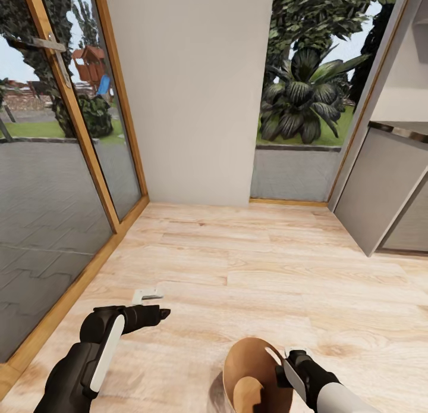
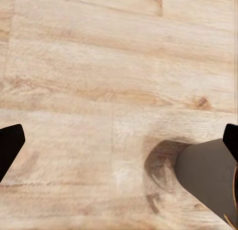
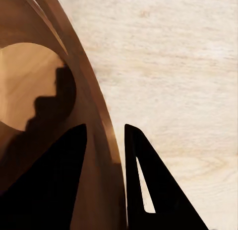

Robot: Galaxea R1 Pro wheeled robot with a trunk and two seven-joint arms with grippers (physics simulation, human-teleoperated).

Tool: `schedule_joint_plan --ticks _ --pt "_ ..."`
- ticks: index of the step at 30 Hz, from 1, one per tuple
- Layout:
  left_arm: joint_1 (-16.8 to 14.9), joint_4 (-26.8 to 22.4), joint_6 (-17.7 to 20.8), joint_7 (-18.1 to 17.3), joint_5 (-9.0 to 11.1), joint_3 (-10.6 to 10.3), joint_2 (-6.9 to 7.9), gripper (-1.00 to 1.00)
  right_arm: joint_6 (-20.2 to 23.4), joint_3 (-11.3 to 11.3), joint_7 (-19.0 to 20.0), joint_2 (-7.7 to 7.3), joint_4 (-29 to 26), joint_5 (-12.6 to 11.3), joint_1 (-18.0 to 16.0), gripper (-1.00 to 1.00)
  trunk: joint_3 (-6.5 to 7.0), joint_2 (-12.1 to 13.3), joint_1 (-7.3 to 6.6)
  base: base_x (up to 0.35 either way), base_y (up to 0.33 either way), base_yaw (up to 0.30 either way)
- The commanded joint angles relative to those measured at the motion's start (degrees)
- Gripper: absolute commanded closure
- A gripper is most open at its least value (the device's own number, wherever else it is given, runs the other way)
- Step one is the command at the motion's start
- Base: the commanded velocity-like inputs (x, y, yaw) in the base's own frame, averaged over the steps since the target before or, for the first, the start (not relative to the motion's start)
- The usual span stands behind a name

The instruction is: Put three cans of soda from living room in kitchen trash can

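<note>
Right gripper (image 3: 106, 140) straddled the tash can (image 1: 252, 371) rim, seemingly pinching it for carrying; left gripper (image 2: 119, 145) hung open, empty, alongside.

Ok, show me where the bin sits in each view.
Head view: the bin at the bottom edge, right gripper on its rim.
Left wrist view: its grey outside at the lower right.
Right wrist view: its wood-toned inside at the left, rim between the fingers.
Shared landmark: pale wood floor.
</note>
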Motion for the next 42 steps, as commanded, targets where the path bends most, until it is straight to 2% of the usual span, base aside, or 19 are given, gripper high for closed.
schedule_joint_plan --ticks 1,9,12,13,19,29,32,37,42 --pt "0.0 0.0 0.0 0.0 0.0 0.0 0.00 -1.00 0.0 0.1 -0.1 -0.01 0.0 0.5 0.0 1.00 0.19 0.4 -0.23 0.000 0.000 0.000" --pt "0.0 0.0 0.0 -0.2 0.0 -0.3 0.00 -1.00 -0.1 0.4 -0.1 0.00 0.0 0.5 0.0 1.00 1.62 3.6 -1.98 0.000 0.000 0.000" --pt "0.0 0.0 0.0 -0.3 0.0 -1.4 0.01 -1.00 -0.1 0.4 -0.1 0.00 0.0 0.5 0.0 1.00 2.16 4.8 -2.64 0.000 0.000 0.000" --pt "-0.2 0.4 -0.5 0.0 -0.3 -3.3 -0.08 -1.00 1.8 0.4 0.0 0.48 -8.5 0.5 -0.5 1.00 2.34 5.2 -2.86 0.000 0.000 0.000" --pt "-0.4 0.4 -0.8 0.2 -0.4 -3.3 -0.16 -1.00 7.5 0.8 -0.1 0.55 -12.7 0.5 -2.6 1.00 3.42 7.6 -4.18 0.000 0.000 0.000" --pt "-0.4 0.8 -0.8 0.5 -0.6 -3.3 -0.08 -1.00 12.0 1.1 -0.1 0.37 -15.3 0.6 -4.7 1.00 5.21 11.6 -6.38 0.000 0.000 0.000" --pt "-0.3 5.9 -3.8 0.4 -0.4 -3.2 0.00 -1.00 14.0 1.1 -0.1 0.41 -16.3 0.5 -4.9 1.00 5.75 12.8 -7.04 0.000 0.000 0.000" --pt "-0.3 12.3 -5.9 0.6 -0.2 -3.2 -0.14 -1.00 15.9 1.1 -0.1 0.40 -16.7 0.5 -4.9 1.00 6.65 14.9 -8.13 0.000 0.000 0.000" --pt "-0.3 15.1 -6.7 0.8 -0.5 -2.9 -0.09 -1.00 16.7 1.2 -0.1 0.39 -16.8 0.5 -4.9 1.00 7.55 16.9 -9.23 0.000 0.000 0.000"
